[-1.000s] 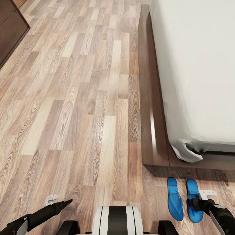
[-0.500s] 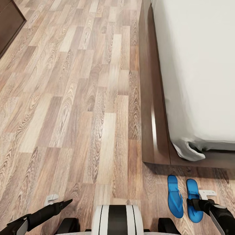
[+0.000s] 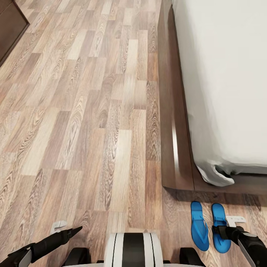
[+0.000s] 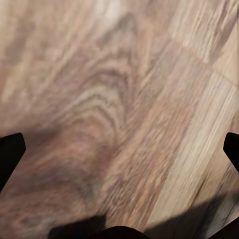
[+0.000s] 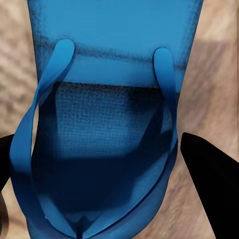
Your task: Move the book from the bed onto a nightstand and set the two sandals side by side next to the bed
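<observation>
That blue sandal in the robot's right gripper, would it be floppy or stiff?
The sandal looks thin and flat, so it is probably light and may bend. Its narrow straps would likely flex in the right gripper. Laid flat, it should slide, not roll.

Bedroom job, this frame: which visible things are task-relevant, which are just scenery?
Task things:
- two sandals, one on the floor at the bed's corner, one held beside it
- bed
- right gripper, jaws closed on the right-hand sandal

Scenery:
- wood floor
- dark furniture at far left
- left gripper, jaws open over floor
</observation>
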Robot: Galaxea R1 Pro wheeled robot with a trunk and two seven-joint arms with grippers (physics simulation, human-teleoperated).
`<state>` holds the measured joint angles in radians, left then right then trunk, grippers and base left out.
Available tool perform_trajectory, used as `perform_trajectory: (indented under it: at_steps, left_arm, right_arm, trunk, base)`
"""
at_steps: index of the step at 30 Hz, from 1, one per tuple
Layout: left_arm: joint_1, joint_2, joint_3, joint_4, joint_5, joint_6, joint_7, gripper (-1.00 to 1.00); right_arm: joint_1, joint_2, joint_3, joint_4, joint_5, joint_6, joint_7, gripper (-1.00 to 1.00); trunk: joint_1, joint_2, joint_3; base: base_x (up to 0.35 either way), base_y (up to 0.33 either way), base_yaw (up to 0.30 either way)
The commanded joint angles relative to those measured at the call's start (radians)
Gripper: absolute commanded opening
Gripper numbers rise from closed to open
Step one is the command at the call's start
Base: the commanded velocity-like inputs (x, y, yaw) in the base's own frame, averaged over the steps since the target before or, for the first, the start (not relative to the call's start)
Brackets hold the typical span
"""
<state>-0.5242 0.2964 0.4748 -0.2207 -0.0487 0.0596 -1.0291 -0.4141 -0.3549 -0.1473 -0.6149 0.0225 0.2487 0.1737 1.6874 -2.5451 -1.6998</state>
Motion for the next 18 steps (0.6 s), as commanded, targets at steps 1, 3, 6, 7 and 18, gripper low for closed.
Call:
perform_trajectory:
  at_steps: [1,3,6,7,18]
  left_arm:
    - [0.000,0.000,0.007,0.000,-0.005,0.006,-0.005,1.00]
    - [0.000,0.000,0.008,0.000,-0.005,0.006,-0.005,1.00]
    - [0.000,0.000,0.008,0.000,-0.005,0.006,-0.005,1.00]
    - [0.000,0.000,0.008,0.000,-0.005,0.006,-0.005,1.00]
    - [0.000,0.000,0.008,0.000,-0.005,0.006,-0.006,1.00]
  right_arm:
    - [0.000,0.001,-0.005,-0.002,0.002,0.006,0.006,-1.00]
    - [0.000,0.001,-0.005,-0.003,0.002,0.006,0.006,-1.00]
    - [0.000,0.001,-0.005,-0.003,0.002,0.006,0.006,-1.00]
    - [0.000,0.001,-0.005,-0.002,0.002,0.006,0.006,-1.00]
    - [0.000,0.001,-0.005,-0.003,0.002,0.006,0.006,-1.00]
  trunk:
    - [0.000,0.000,0.000]
    - [0.000,0.000,0.000]
    - [0.000,0.000,0.000]
    - [0.000,0.000,0.000]
    - [0.002,-0.001,-0.020]
  base:
    - [0.012,0.000,0.000]
    - [0.005,0.000,0.000]
    - [0.001,0.000,0.000]
    - [0.000,0.000,0.000]
    - [0.000,0.000,0.000]
